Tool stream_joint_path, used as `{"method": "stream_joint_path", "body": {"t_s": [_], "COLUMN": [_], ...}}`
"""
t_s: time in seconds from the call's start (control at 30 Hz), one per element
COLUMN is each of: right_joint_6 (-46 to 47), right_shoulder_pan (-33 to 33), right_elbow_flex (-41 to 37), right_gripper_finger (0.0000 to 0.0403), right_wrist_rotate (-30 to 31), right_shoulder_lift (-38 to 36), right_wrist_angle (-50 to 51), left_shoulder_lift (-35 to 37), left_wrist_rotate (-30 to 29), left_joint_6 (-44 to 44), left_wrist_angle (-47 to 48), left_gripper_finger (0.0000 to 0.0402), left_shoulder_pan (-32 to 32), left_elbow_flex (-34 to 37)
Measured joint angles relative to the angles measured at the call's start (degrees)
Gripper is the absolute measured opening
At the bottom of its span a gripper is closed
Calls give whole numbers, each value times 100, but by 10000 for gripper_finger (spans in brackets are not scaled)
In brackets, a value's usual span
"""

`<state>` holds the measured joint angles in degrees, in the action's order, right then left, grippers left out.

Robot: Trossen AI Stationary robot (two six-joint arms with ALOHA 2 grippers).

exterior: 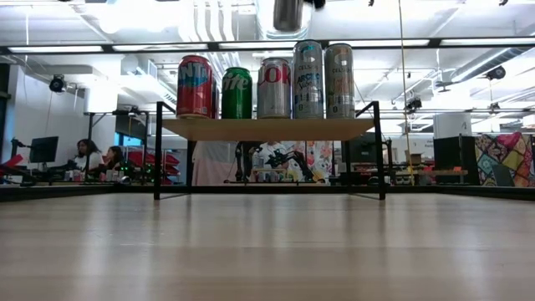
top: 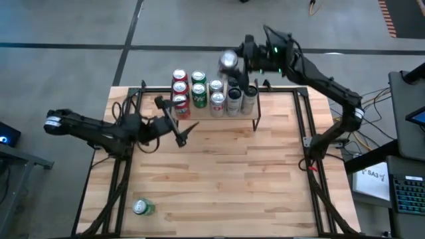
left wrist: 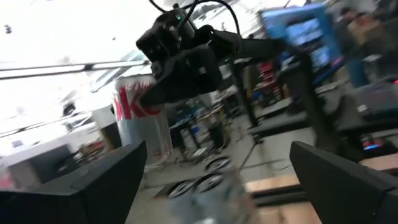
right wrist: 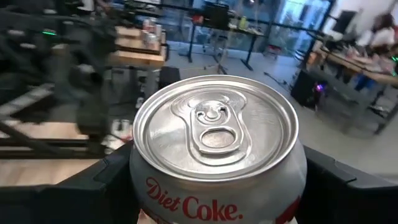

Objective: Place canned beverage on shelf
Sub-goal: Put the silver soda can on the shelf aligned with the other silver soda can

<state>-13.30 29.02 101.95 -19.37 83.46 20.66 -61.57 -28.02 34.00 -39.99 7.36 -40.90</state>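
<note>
While right gripper (right wrist: pixel 214 186) clamps Diet Coke can (right wrist: pixel 214 134), low view crops it.

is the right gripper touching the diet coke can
Touching. The right wrist view shows the right gripper with its dark fingers pressed against both sides of the Diet Coke can.

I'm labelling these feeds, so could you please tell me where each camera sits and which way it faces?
High: overhead, straight down; both arms, shelf.
Low: tabletop height, level; shelf cans, held can's base at top.
Left wrist: past its open left gripper toward the right arm.
Right wrist: onto the Diet Coke can in the right gripper.
Shared: high and right wrist show that can.
</note>
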Motion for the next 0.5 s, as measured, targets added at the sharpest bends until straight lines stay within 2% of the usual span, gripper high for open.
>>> {"method": "stream_joint_path", "body": {"t_s": [0.13, 0.33, 0.5], "right_joint_6": [159, 138, -228], "right_shoulder_pan": [814, 1509, 1862], "right_elbow_flex": [-10, -20, -11], "right_gripper_finger": [286, 286, 286], "right_wrist_rotate": [-546, -1402, -1562], "right_shoulder_lift": [342, 476, 431], "right_wrist_angle": [-126, -132, 117], "left_shoulder_lift": [29, 24, 68], "left_wrist_rotate": [3, 3, 8], "left_joint_6": [-3, -77, 220], "left_wrist_angle": [101, 162, 153], "left_gripper_finger": [381, 381, 381], "left_shoulder_pan": [-514, -952, -1078], "left_elbow_flex": [67, 80, 52]}}
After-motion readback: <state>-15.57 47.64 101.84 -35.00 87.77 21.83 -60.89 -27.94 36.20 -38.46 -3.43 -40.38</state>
